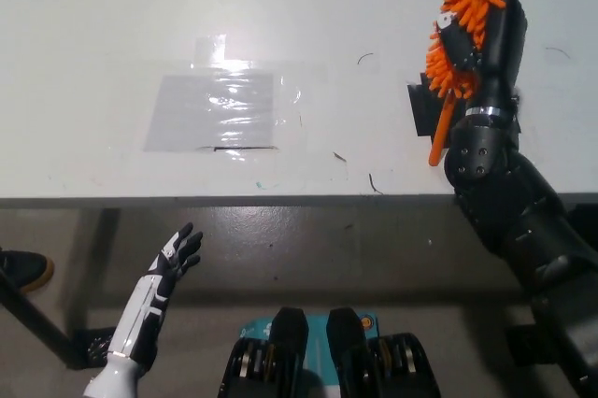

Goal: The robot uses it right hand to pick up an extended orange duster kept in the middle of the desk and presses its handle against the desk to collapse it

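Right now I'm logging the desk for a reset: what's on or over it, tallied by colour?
Orange: 1, the duster, held in the right hand
Black: 1, a flat patch by the handle
Clear: 1, a taped plastic sheet
Total: 3
The left hand rests below the desk edge.

Lab-like room: taped white desk (112,24)

white desk (112,24), grey floor (374,258)
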Robot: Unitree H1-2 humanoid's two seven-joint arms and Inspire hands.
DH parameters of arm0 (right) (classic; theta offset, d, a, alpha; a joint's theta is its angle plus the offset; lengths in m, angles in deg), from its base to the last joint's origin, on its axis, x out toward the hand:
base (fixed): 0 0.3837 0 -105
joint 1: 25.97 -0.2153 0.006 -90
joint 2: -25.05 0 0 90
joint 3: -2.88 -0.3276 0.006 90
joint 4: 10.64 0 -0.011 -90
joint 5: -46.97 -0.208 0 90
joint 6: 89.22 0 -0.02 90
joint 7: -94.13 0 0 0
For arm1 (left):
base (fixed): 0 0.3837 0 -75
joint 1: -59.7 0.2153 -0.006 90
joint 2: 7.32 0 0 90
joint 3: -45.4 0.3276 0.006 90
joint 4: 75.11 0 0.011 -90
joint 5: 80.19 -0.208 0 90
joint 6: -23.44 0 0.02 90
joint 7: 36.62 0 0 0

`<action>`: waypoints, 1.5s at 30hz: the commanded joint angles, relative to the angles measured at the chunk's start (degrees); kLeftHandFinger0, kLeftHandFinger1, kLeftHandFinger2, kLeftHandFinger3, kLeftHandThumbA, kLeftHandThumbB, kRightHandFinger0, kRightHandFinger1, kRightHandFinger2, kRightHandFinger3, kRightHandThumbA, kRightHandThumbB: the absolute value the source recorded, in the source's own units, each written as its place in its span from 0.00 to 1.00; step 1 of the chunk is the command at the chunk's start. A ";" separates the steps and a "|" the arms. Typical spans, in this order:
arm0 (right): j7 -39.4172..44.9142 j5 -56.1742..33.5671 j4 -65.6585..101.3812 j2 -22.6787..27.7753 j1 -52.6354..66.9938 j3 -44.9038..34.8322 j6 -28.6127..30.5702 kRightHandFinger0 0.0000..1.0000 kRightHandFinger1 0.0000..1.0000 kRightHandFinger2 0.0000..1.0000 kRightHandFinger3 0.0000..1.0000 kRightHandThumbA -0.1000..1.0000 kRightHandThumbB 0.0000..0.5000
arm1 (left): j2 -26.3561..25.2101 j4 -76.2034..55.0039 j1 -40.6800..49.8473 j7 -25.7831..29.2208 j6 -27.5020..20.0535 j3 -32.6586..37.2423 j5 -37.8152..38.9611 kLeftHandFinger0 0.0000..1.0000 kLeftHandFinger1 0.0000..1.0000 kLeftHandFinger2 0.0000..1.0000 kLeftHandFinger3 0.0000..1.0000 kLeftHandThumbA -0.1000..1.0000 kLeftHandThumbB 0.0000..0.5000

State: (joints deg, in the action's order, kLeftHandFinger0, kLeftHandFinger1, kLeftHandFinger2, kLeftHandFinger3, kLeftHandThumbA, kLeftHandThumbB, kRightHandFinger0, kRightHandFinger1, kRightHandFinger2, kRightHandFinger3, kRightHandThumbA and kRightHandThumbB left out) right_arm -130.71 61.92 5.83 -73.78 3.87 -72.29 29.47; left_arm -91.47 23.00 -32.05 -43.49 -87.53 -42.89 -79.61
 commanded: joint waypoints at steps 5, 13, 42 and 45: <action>13.53 -0.36 -4.44 -0.99 6.20 0.55 -1.77 0.00 0.24 0.64 0.57 0.00 0.16 | -0.42 -1.36 -0.57 0.06 -2.51 -0.52 -0.06 1.00 1.00 1.00 1.00 1.00 0.15; 9.13 1.48 5.31 3.94 -1.43 1.44 -1.76 0.00 0.36 0.75 0.72 0.00 0.14 | -0.75 -1.53 -0.64 -0.13 -2.07 -0.69 0.06 1.00 1.00 1.00 1.00 1.00 0.15; 8.44 25.10 -3.62 12.15 -14.62 29.54 -2.10 0.00 0.25 0.56 0.42 0.00 0.50 | -0.67 -1.25 -1.11 -0.24 -2.19 -0.71 -0.19 1.00 1.00 1.00 1.00 1.00 0.14; 11.52 23.64 -4.97 11.17 -13.29 28.62 -2.93 0.00 0.06 0.40 0.27 0.00 0.40 | -0.63 -1.55 -1.10 -0.08 -1.90 -0.73 -0.42 1.00 1.00 1.00 1.00 1.00 0.14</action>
State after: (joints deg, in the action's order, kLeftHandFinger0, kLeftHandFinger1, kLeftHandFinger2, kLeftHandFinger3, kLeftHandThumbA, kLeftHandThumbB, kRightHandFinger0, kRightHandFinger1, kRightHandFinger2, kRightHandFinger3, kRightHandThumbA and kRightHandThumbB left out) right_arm -121.70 83.82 1.83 -62.62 -8.06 -43.37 27.54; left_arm -91.60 22.97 -32.63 -43.48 -87.54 -43.37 -79.89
